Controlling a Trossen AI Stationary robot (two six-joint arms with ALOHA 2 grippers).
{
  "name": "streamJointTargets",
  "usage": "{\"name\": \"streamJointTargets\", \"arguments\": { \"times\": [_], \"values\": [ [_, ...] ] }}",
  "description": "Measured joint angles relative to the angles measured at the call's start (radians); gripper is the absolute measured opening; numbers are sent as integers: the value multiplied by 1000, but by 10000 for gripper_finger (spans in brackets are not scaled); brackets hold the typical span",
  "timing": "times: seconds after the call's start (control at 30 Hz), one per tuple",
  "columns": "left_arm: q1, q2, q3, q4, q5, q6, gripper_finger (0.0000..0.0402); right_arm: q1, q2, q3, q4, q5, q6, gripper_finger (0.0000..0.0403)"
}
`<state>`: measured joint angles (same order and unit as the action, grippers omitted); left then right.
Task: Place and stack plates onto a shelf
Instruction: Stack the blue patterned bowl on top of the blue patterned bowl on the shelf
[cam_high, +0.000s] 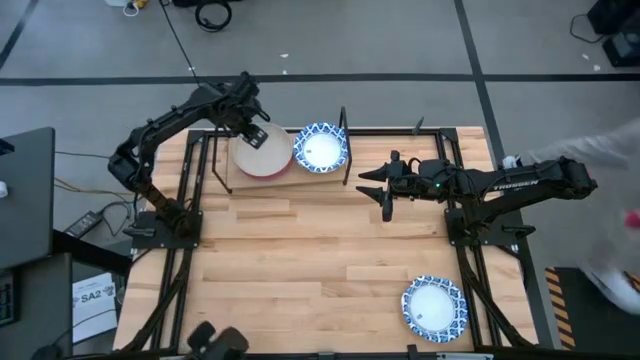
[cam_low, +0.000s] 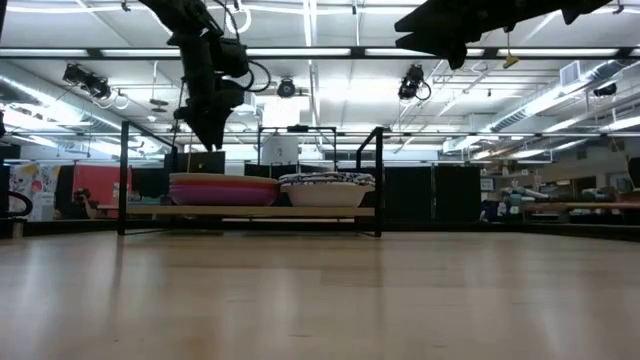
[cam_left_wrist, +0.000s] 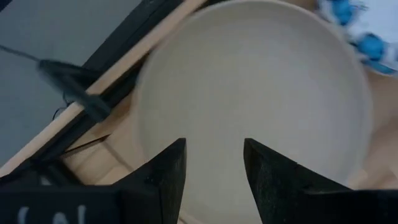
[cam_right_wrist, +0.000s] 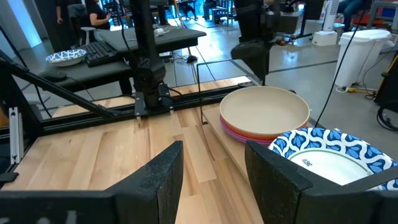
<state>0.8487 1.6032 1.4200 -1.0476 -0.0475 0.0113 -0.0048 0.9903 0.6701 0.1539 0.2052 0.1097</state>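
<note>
On the shelf (cam_high: 262, 181) two stacks are being kept; one patterned plate (cam_high: 434, 307) (near the tabletop's front edge) is waiting, both claws open, empty.

Shelf (cam_right_wrist: 214, 152): pale wood plank, black metal frame. Plates (cam_right_wrist: 264, 111): smooth, matt. Table (cam_high: 320, 260): light wood.

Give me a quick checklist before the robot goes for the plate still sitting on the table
1. Left gripper empty, open above the beige plate: ok.
2. Right gripper empty and open, over bare table: ok.
3. Plain stack sits flat on the shelf: ok.
4. Patterned stack on the shelf beside it: ok.
5. Loose patterned plate near the table's front edge, nothing on it: ok.
6. Room between stack tops and shelf frame: cannot tell.
</note>
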Motion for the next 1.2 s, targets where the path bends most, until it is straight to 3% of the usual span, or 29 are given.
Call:
{"name": "streamJointTargets", "arguments": {
  "times": [0.27,0.43,0.67,0.77,0.9,1.03,1.2],
  "values": [
    [-200,-23,-1,0,1,-6,167,0,0,0,-2,-1,1,177],
    [-360,-60,-1,14,3,-40,167,4,0,0,-60,-56,4,177],
    [-603,-84,0,187,-5,-84,167,38,0,0,-177,-106,4,177],
    [-702,-93,-1,229,-60,-105,167,64,1,0,-199,-107,4,177],
    [-824,-100,-8,265,-222,-135,167,104,1,1,-230,-148,5,177],
    [-924,-118,-115,377,-277,-161,167,146,0,0,-252,-216,61,177],
    [-1002,-134,-355,701,-260,-166,167,210,0,0,-351,-289,163,177]
  ]
}}
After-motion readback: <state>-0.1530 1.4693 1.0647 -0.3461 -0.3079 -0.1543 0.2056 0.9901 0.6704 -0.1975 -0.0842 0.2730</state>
